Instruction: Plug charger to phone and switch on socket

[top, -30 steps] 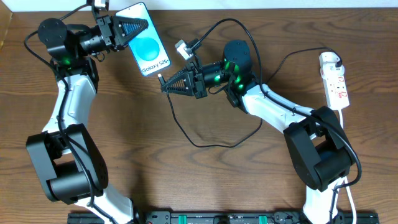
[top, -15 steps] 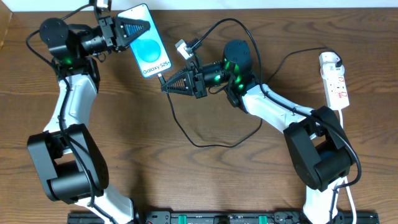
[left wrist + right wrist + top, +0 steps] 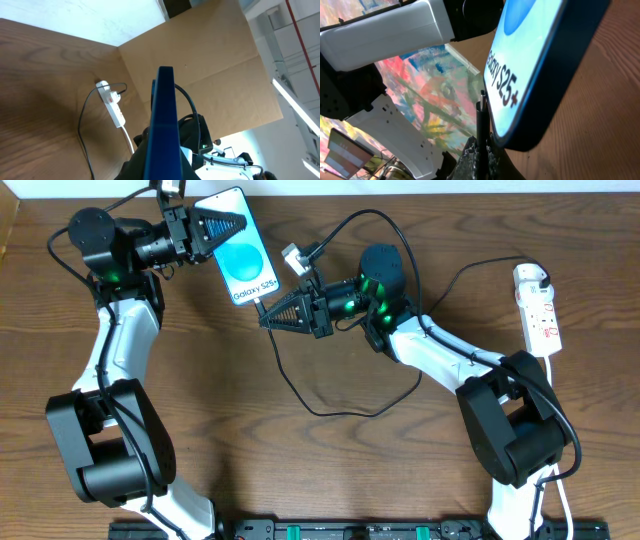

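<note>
Colourful backdrop [image 3: 440,92] behind phone [image 3: 532,62], right-wrist only

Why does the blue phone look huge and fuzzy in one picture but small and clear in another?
Right wrist view: the slim blue-screened phone sits right at the lens, so it looks giant with a soft edge. Overhead view: farther off, small and sharp. Left wrist view: edge-on, a blurry blue strip.

The charger [image 3: 481,120] is set just before the near end of the phone [image 3: 243,250]; the socket [image 3: 538,308] is laid far to its right.
</note>
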`<state>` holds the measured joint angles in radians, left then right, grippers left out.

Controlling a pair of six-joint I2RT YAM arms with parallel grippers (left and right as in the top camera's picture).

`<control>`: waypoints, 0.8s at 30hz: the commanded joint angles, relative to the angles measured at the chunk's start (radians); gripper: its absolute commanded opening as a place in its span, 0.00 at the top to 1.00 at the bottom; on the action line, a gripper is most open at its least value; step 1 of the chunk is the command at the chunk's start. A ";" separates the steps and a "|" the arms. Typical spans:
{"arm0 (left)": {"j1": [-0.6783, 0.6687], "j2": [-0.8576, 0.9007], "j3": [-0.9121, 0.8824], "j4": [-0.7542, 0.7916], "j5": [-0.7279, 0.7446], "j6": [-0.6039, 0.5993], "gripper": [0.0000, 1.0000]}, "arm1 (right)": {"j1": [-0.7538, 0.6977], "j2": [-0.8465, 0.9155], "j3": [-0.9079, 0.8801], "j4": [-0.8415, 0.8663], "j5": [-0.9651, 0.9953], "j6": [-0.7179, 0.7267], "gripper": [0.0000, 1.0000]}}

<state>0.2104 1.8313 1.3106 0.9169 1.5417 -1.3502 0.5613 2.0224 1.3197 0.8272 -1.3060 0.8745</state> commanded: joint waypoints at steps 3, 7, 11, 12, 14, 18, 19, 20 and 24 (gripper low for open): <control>0.002 -0.002 0.015 0.009 -0.024 -0.018 0.92 | 0.000 0.009 0.001 -0.006 -0.003 0.008 0.99; 0.002 -0.002 0.015 0.009 -0.024 -0.041 0.92 | 0.000 0.009 0.001 -0.006 -0.003 0.008 0.99; 0.002 -0.002 0.015 0.010 -0.011 -0.042 0.93 | 0.000 0.009 0.001 -0.006 -0.003 0.008 0.99; 0.002 -0.002 0.015 0.010 -0.004 -0.039 0.92 | 0.000 0.009 0.001 -0.006 -0.003 0.008 0.99; 0.002 -0.002 0.015 0.010 0.007 -0.038 0.92 | 0.000 0.009 0.001 -0.006 -0.003 0.008 0.99; 0.002 -0.002 0.015 0.010 0.029 -0.032 0.92 | 0.000 0.009 0.001 -0.005 -0.003 0.008 0.99; 0.002 -0.002 0.014 0.010 0.029 -0.031 0.93 | 0.000 0.009 0.001 -0.005 -0.003 0.008 0.99; 0.002 -0.002 0.014 0.010 0.029 -0.031 0.93 | 0.000 0.009 0.001 -0.005 -0.003 0.008 0.99; 0.002 -0.002 0.014 0.010 0.029 -0.023 0.93 | 0.000 0.009 0.001 -0.005 -0.003 0.008 0.99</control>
<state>0.2104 1.8313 1.3106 0.9169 1.5475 -1.3834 0.5613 2.0224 1.3197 0.8227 -1.3125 0.8745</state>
